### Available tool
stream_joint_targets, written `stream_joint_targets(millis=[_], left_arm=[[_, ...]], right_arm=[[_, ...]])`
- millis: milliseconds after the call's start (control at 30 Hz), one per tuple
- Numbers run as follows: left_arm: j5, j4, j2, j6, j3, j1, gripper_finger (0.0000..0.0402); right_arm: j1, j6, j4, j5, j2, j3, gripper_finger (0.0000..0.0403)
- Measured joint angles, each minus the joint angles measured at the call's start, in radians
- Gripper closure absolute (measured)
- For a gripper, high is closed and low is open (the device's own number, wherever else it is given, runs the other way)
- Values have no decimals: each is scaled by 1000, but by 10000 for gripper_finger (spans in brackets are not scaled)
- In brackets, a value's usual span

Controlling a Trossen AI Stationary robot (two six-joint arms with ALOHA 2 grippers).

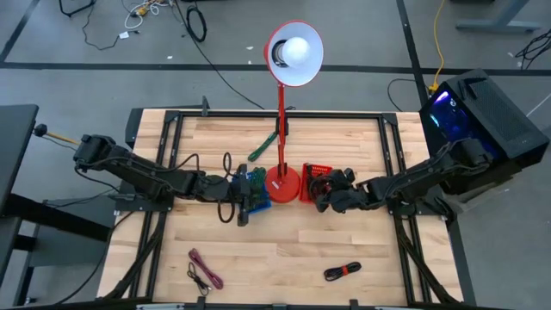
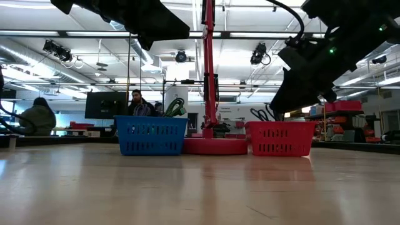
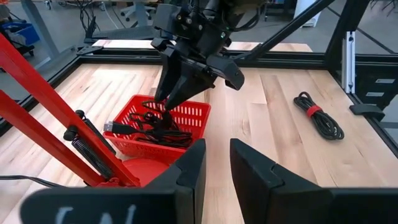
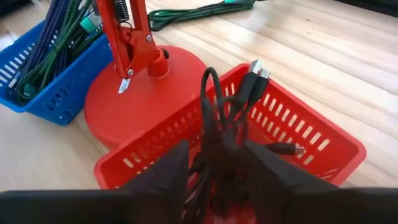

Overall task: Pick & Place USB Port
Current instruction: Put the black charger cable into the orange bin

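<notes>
A red basket (image 1: pixel 315 176) stands right of the red lamp's base (image 1: pixel 282 182), and a blue basket (image 1: pixel 256 191) full of cables stands left of it. A black USB cable (image 4: pixel 214 118) lies bundled in the red basket (image 4: pixel 298 143), with its plugs (image 4: pixel 256 70) sticking up over the rim. My right gripper (image 3: pixel 186 93) hangs open over this basket, pointing down at a slant, its fingers on either side of the cable's upright loop. My left gripper (image 3: pixel 217 168) hovers over the blue basket with a small gap between its fingers and nothing in it. My right gripper's open fingers (image 4: pixel 168 168) stand on either side of the black cable's loop (image 4: pixel 208 99), coming from above at a slant. I cannot tell whether they touch it. The cable's bundle rests inside the red basket.
The lamp's red post (image 2: pixel 208 69) rises between the two baskets. On the table lie a green cable (image 1: pixel 263 148) at the far side, a maroon cable (image 1: pixel 205 269) near the front left, and a black cable with a red tie (image 1: pixel 343 271) near the front right.
</notes>
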Motion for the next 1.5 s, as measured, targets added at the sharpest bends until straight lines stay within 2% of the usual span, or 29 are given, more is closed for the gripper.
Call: stream_joint_targets(millis=[133, 267, 400, 533, 700, 933, 1167, 1300, 1500], left_arm=[[0, 0, 0, 0, 0, 0, 326], [0, -3, 0, 16, 0, 0, 326], [0, -5, 0, 16, 0, 0, 326], [0, -11, 0, 17, 0, 0, 326], [0, -18, 0, 18, 0, 0, 326], [-7, -18, 0, 12, 0, 2, 326], [-8, -12, 0, -40, 0, 1, 326], [6, -11, 0, -84, 0, -2, 326], [28, -11, 0, -125, 0, -14, 326]], right_arm=[[-2, -24, 2, -2, -13, 0, 219], [1, -116, 2, -27, -81, 16, 204], [14, -240, 5, -124, -186, 48, 207], [49, -257, 7, -253, -248, 68, 220], [137, -165, 6, -384, -232, 83, 241], [305, 2, 48, -412, -145, 101, 267], [461, 221, 131, -466, 29, 101, 281], [518, 311, 135, -480, 90, 100, 284], [550, 376, 87, -525, 112, 100, 284]])
